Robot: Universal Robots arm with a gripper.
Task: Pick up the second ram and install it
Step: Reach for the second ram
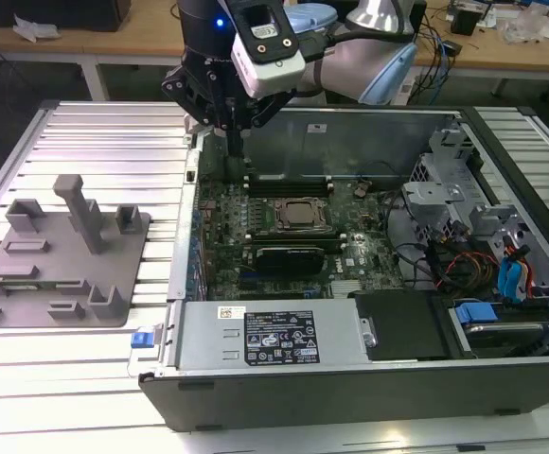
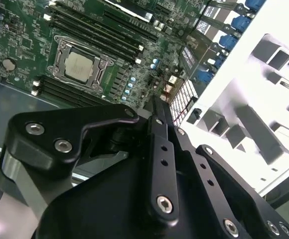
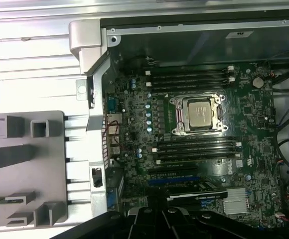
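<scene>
One ram (image 3: 5,200) in tray (image 3: 55,149) slot, long axis parallel w/ mobo slots (image 3: 194,147) | fingers (image 2: 158,117) closed, empty

The exterior view stands high off the desk (image 1: 76,132), outside the near long wall of the open computer case (image 1: 284,378). It looks down and across toward the arm (image 1: 360,57) at the far wall, taking in the whole case and the grey tray (image 1: 66,274). The first wrist view looks almost straight down on the motherboard (image 3: 134,109). The second wrist view looks obliquely past the end effector (image 2: 157,112), nearer the board. All three share the CPU socket (image 1: 300,214), motherboard and tray.
</scene>
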